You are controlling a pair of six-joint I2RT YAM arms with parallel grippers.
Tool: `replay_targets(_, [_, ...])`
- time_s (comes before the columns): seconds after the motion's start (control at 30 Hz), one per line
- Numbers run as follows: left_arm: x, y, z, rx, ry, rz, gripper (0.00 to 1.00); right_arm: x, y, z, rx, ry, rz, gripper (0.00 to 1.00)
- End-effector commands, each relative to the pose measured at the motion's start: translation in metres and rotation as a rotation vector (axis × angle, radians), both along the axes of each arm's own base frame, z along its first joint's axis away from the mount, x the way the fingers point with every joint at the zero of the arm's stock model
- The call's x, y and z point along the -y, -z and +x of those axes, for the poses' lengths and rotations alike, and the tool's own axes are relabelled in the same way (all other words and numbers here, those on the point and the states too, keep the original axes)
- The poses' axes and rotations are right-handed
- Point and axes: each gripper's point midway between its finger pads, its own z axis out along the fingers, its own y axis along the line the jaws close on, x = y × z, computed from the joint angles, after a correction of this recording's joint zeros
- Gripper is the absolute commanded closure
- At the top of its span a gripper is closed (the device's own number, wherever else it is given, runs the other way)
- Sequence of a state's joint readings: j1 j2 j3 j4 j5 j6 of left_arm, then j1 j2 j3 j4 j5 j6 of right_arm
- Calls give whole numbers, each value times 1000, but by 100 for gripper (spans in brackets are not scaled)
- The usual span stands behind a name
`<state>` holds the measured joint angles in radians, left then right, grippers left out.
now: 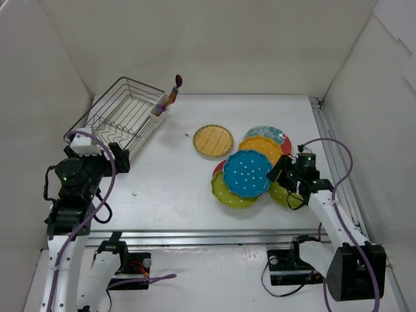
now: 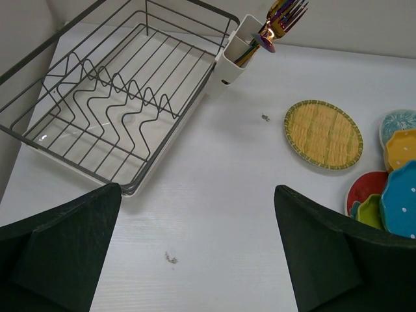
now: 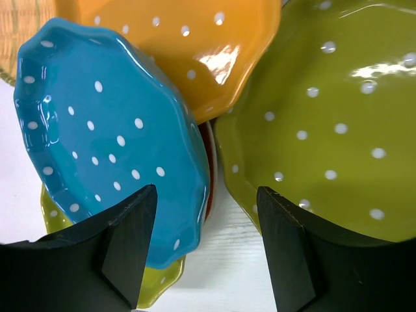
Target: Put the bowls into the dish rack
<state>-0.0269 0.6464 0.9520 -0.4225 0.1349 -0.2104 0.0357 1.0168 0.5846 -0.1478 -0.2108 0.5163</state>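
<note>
The silver wire dish rack point(image 1: 123, 117) stands at the back left with no dishes in it; it also shows in the left wrist view point(image 2: 110, 110). The bowls lie in an overlapping cluster right of centre: a dotted blue bowl point(image 1: 247, 173) on top, orange point(image 1: 262, 148), a green one point(image 1: 231, 194), another green one point(image 1: 286, 194), a teal patterned one point(image 1: 265, 134), and a tan woven one point(image 1: 212, 141) lying apart. My right gripper point(image 3: 207, 188) is open and empty, low over the gap between the blue bowl point(image 3: 110, 123) and the right green bowl point(image 3: 331, 123). My left gripper point(image 2: 197, 188) is open and empty near the rack's front corner.
A white utensil cup point(image 1: 159, 107) with cutlery sticks up at the rack's right corner. A red-rimmed bowl point(image 3: 209, 162) peeks from under the blue one. White walls enclose the table on three sides. A metal rail point(image 1: 331, 149) runs along the right edge.
</note>
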Motion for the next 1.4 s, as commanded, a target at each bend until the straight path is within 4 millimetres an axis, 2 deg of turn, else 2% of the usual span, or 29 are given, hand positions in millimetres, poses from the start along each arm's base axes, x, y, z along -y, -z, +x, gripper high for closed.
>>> replay_targets(0.0, [2, -17, 6, 55, 20, 9, 1, -20, -8, 17, 98, -72, 117, 40])
replay_targets(0.1, [3, -14, 8, 43, 26, 6, 1, -19, 1, 21, 102, -73, 171, 40])
replay_targets(0.37, [8, -11, 11, 30, 49, 0, 1, -26, 7, 26, 133, -123, 213, 41])
replay_targets(0.83, [12, -6, 14, 11, 70, -9, 1, -40, 12, 29, 157, -175, 286, 44])
replay_targets(1.03, [12, -7, 13, 16, 73, -9, 1, -43, 12, 29, 165, -186, 302, 48])
replay_targets(1.23, [13, -6, 13, 13, 78, -12, 1, -45, 10, 28, 175, -199, 314, 61])
replay_targets(1.33, [13, -5, 14, 10, 78, -12, 1, -47, 8, 28, 183, -206, 321, 73])
replay_targets(1.37, [14, -6, 14, 13, 80, -12, 1, -47, 7, 28, 185, -207, 324, 81])
